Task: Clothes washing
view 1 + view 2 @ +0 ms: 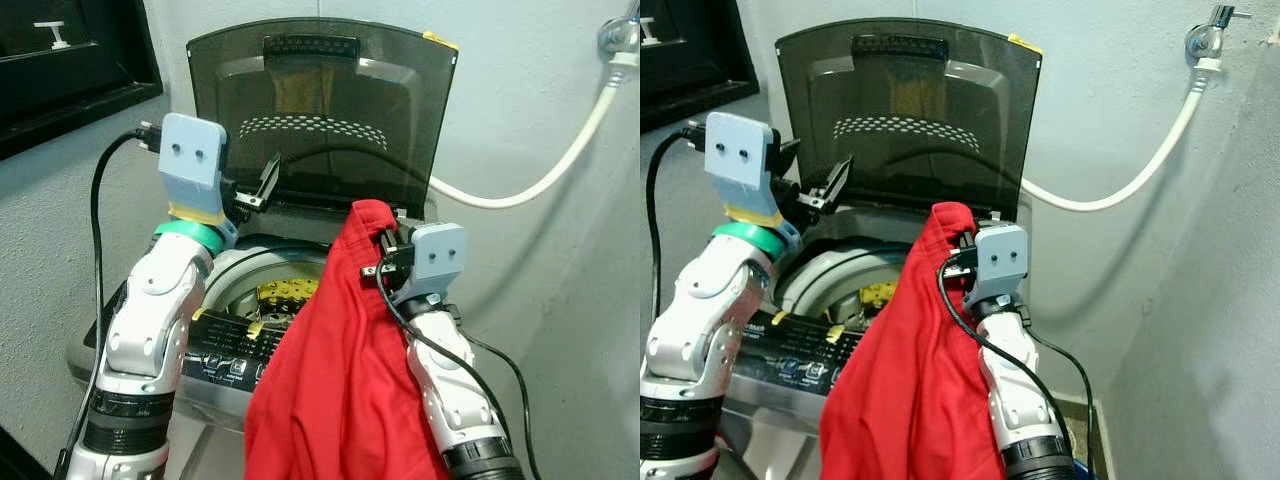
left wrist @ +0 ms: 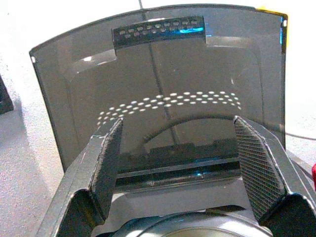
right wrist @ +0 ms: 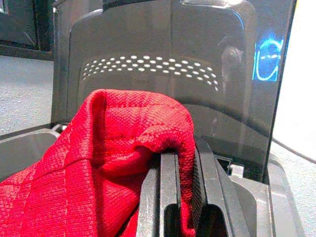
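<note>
Left arm [image 1: 150,330] is raised with the elbow bent and the wrist lifted. Left gripper [image 2: 177,168] has its fingers spread wide, nothing between them. Right arm [image 1: 455,390] is raised, forearm angled upward. Right gripper [image 3: 180,182] has its fingers pressed together, pinching a fold of red garment [image 1: 330,380] that hangs below the wrist.

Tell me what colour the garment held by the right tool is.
The garment is plain red; the right wrist view shows it best.
</note>
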You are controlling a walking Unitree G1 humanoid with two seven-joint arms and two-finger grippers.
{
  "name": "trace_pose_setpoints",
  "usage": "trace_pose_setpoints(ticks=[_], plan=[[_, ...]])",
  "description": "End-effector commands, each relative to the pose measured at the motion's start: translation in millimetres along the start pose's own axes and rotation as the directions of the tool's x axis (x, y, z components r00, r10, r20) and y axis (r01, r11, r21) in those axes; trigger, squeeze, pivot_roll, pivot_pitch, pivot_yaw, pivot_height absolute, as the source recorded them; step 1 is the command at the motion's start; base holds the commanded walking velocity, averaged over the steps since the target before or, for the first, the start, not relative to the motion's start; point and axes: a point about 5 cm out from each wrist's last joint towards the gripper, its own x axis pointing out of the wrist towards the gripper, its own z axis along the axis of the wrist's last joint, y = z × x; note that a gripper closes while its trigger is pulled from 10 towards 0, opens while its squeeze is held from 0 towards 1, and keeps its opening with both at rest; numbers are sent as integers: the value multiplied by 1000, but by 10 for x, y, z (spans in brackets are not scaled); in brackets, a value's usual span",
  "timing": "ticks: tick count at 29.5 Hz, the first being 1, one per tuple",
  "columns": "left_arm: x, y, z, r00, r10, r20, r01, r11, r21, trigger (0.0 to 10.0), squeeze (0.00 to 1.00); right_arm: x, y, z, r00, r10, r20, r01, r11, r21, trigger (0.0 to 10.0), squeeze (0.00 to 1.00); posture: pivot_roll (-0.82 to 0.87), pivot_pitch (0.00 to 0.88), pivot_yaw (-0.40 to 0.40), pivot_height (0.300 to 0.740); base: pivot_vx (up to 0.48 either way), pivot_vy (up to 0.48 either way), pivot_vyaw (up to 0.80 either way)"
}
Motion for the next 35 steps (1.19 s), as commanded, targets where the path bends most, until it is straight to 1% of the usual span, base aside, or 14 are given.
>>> trace_pose_setpoints(ticks=[1, 5, 15, 16, 19, 21, 25, 26, 29, 30, 31, 32, 34, 35], plan=[[-16, -1, -25, 1000, 2, -16, -2, 1000, -7, 10000, 0, 7, 1, 46, 1000, -4, 25, 3, 1000, 3, 10000, 0, 5, 22, 74, 740, 0, 0, 0], [-24, -23, -64, 999, 5, -34, -5, 1000, 4, 10000, 0, -2, 4, 33, 1000, -2, 19, 2, 1000, 5, 10000, 0, 5, 22, 74, 740, 0, 0, 0], [-25, -19, -66, 1000, 2, -26, -1, 1000, 28, 10000, 0, -3, 7, 26, 1000, -4, 16, 4, 1000, 5, 10000, 0, 5, 22, 75, 740, 0, 0, 0], [-26, -12, -74, 999, 4, -33, -2, 999, 54, 10000, 0, -5, 8, 25, 1000, -5, 15, 4, 1000, 4, 10000, 0, 5, 22, 75, 740, 0, -461, 0], [-31, -16, -85, 999, -7, -32, 10, 998, 69, 10000, 0, -6, 9, 24, 1000, -5, 15, 5, 1000, 4, 10000, 0, 5, 22, 75, 740, 0, -465, 0], [-35, -13, -87, 999, 1, -32, 1, 999, 46, 10000, 0, -7, 8, 22, 1000, -6, 14, 6, 1000, 4, 10000, 0, 5, 22, 75, 740, 0, -431, 0], [-37, -13, -87, 999, 5, -33, -4, 999, 42, 10000, 0, -8, 8, 22, 1000, -6, 15, 6, 1000, 4, 10000, 0, 3, 23, 76, 740, 0, 0, 0], [-35, -6, -81, 999, 13, -31, -12, 1000, 21, 10000, 0, -10, 6, 18, 1000, -5, 13, 5, 1000, 3, 10000, 0, 4, 23, 76, 740, 0, 0, 0], [-33, 0, -83, 999, 18, -35, -17, 1000, 23, 10000, 0, -11, 6, 17, 1000, -6, 13, 5, 1000, 3, 10000, 0, 4, 23, 76, 740, 0, 0, 0], [-32, -2, -92, 999, 15, -43, -15, 1000, 8, 10000, 0, -11, 7, 15, 1000, -5, 12, 5, 1000, 2, 10000, 0, 4, 23, 76, 740, 0, 0, 0], [-31, -2, -114, 998, 14, -66, -15, 1000, -15, 10000, 0, -12, 7, 13, 1000, -5, 12, 5, 1000, 3, 10000, 0, 5, 23, 77, 740, 0, 480, 0], [-30, 2, -120, 997, 19, -68, -22, 999, -29, 10000, 0, -13, 8, 13, 1000, -5, 11, 5, 1000, 4, 10000, 0, 5, 22, 77, 740, 0, 480, 0], [-29, 5, -113, 998, 20, -61, -21, 1000, -20, 10000, 0, -14, 9, 11, 1000, -5, 11, 5, 1000, 4, 10000, 0, 5, 22, 77, 740, 0, 480, 0], [-27, 11, -100, 999, 20, -45, -20, 1000, 1, 10000, 0, -14, 9, 9, 1000, -5, 10, 5, 1000, 3, 10000, 0, 5, 23, 76, 740, 0, 480, 0]])
